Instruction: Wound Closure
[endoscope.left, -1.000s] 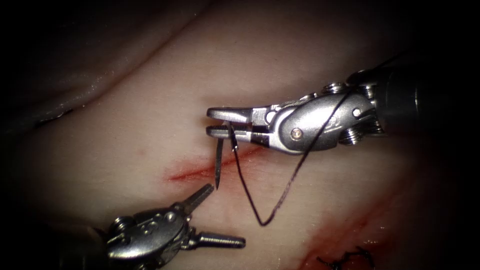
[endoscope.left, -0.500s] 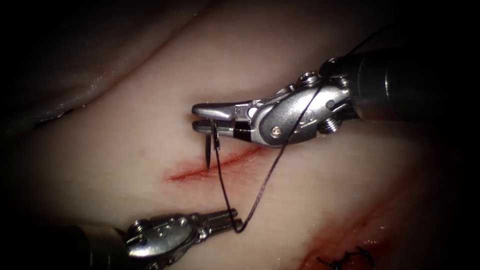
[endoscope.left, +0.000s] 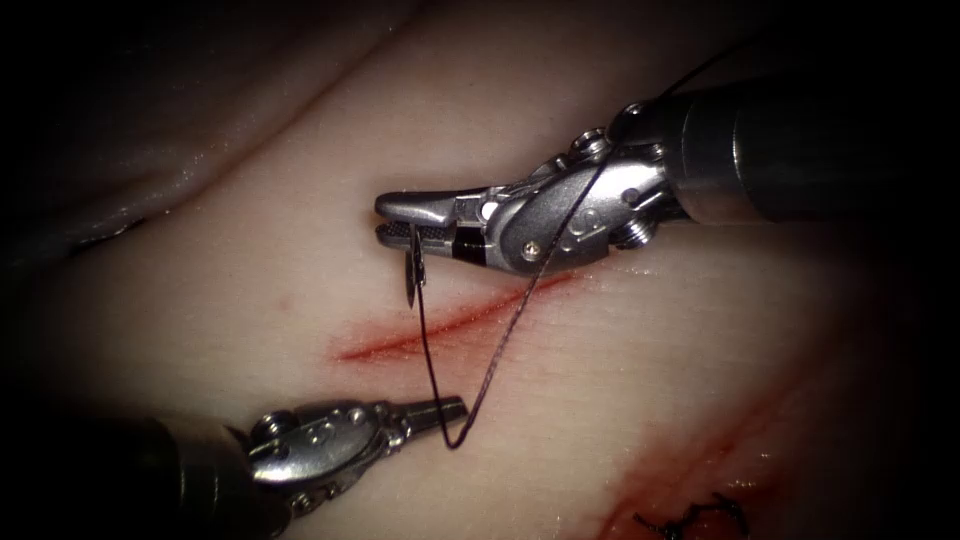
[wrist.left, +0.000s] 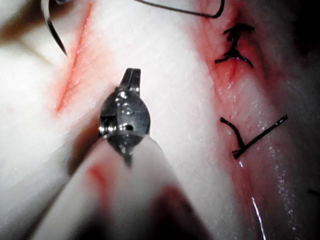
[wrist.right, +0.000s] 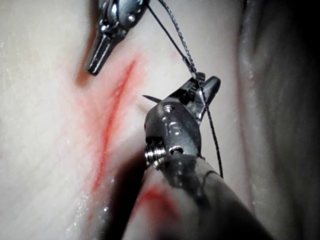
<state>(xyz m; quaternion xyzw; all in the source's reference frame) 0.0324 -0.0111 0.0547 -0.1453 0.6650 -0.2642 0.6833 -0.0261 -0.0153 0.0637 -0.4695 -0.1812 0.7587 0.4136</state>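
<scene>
Right tool (endoscope.left: 400, 221) has its jaws pinched on the needle (endoscope.left: 411, 277) near the thread end; the needle hangs point-down above the cut (endoscope.left: 450, 322), clear of the tissue (endoscope.left: 250, 260). Left tool (endoscope.left: 445, 409), jaws pressed together, sits below the cut at the bend of the thread (endoscope.left: 480, 385); cannot tell if it grips it. Judgement: the needle is thin, stiff, slick steel and likely to swivel, so grip the body, not the point. Thread is limp and light. Tissue is soft and wet.
</scene>
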